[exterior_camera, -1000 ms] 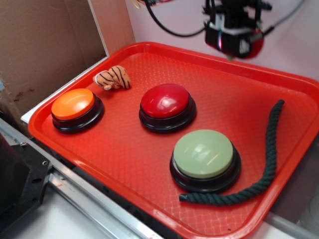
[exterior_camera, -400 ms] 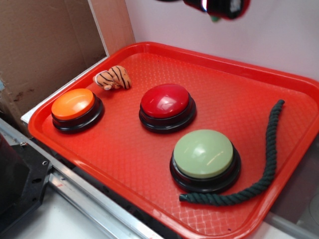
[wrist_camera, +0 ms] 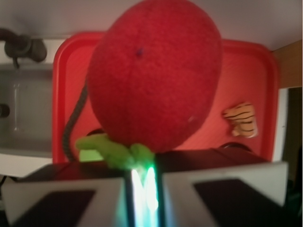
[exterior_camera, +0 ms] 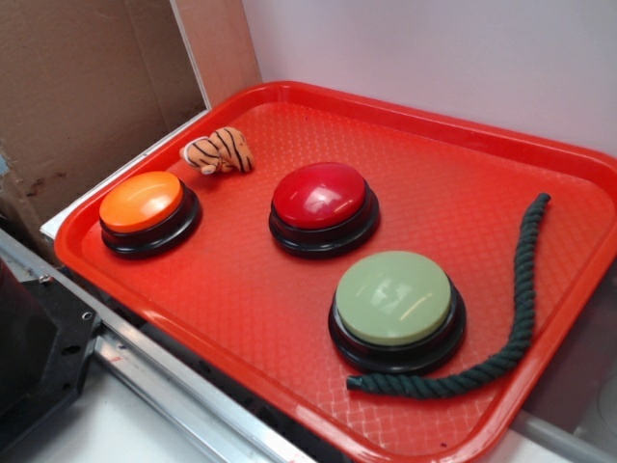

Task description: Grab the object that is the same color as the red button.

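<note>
The object is a red plush fruit [wrist_camera: 154, 75] with a green leafy top [wrist_camera: 113, 151], and it fills the middle of the wrist view. My gripper [wrist_camera: 142, 189] is shut on that leafy top, so the plush hangs high above the red tray [wrist_camera: 246, 71]. In the exterior view the gripper and the plush are out of frame. The red button [exterior_camera: 320, 196], a glossy red dome on a black base, sits at the centre of the tray [exterior_camera: 453, 164]. The plush hides it in the wrist view.
An orange button [exterior_camera: 143, 203] sits at the tray's left and a pale green button [exterior_camera: 393, 297] at the front. An orange striped plush tiger [exterior_camera: 220, 150] lies at the back left. A dark green rope [exterior_camera: 516, 318] curves along the right side. Cardboard [exterior_camera: 87, 87] stands to the left.
The gripper, holding the red plush, rose from above the tray's back edge and left the top of the exterior view. Nothing on the tray moved.
</note>
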`<state>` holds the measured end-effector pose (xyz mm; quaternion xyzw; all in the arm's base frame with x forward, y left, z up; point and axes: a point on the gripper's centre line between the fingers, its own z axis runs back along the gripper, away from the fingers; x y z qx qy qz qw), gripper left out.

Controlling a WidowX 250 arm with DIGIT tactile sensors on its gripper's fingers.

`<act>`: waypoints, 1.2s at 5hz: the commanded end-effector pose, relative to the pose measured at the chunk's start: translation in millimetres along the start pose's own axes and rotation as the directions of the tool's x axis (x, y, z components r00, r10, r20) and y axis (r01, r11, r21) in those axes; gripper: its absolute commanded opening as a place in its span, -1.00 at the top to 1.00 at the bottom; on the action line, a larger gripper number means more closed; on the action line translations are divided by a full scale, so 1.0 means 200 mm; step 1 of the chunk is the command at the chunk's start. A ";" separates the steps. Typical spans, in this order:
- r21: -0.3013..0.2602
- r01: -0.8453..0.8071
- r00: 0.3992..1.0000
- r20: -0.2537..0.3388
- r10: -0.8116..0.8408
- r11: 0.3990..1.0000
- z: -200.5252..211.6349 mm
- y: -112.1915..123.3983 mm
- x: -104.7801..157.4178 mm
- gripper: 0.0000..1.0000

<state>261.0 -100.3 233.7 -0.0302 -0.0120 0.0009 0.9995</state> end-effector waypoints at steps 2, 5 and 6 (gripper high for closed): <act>0.044 0.053 0.998 0.028 -0.055 0.998 0.08 0.21 0.07 0.97; 0.058 0.103 0.995 0.011 -0.104 0.993 -0.01 0.19 -0.02 1.00; 0.074 0.142 0.990 0.015 -0.143 0.987 -0.02 0.19 0.02 1.00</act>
